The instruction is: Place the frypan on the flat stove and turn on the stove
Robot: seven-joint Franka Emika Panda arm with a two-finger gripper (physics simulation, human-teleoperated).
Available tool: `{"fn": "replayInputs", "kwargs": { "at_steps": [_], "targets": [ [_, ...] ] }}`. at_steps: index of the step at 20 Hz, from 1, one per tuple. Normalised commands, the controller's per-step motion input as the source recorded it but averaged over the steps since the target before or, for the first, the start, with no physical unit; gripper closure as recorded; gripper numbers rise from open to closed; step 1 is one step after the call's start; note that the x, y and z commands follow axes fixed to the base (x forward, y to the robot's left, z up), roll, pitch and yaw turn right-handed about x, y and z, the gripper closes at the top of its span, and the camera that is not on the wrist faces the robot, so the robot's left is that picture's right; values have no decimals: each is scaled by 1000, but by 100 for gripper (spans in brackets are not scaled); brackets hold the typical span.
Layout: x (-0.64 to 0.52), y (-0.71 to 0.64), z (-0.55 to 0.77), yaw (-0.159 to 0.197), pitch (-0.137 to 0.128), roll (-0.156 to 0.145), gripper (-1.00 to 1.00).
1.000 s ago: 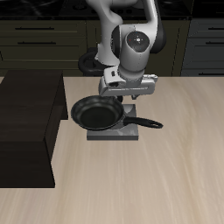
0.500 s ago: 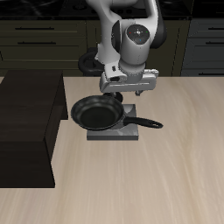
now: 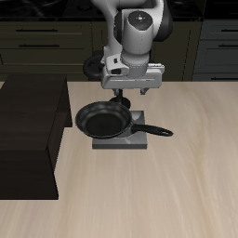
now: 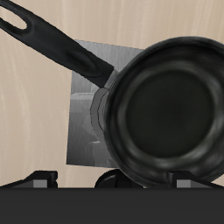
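A: So, where's the frypan [image 3: 103,120] relative to the flat stove [image 3: 136,139]?

B: On it. Pan body covers most of the grey plate and overhangs the stove edge on the side toward the dark cabinet block [image 3: 30,135]. Handle [image 3: 154,130] runs straight out past the opposite stove edge, away from the block. Wrist view agrees: frypan [image 4: 170,107] sits over the grey plate [image 4: 86,105], handle [image 4: 54,42] sticking out over bare worktop [image 4: 31,122].

A: Burner, knob?

B: Burner is hidden under the pan. The knob is in sight in the exterior view, at the back edge of the stove behind the pan.

A: Gripper [image 3: 131,96]?

B: Above the stove, back of the pan, clear of it. Nothing held. The fingers are mostly hidden under the hand in the exterior view, and the wrist view only shows dark stubs at the frame edge, so I can't tell how far apart they are.

A: Anything else near the stove?

B: Only light wood worktop [image 3: 177,195] around it. Cabinet block stands beside the pan, not touching the stove.
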Motion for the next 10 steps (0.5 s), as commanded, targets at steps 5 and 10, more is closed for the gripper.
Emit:
{"fn": "replayInputs", "kwargs": {
  "at_steps": [5,10],
  "targets": [
    [-204,-216,134,-46,-13,-1,-100],
    [-213,-216,30,-26,7,25,-100]
  ]
}}
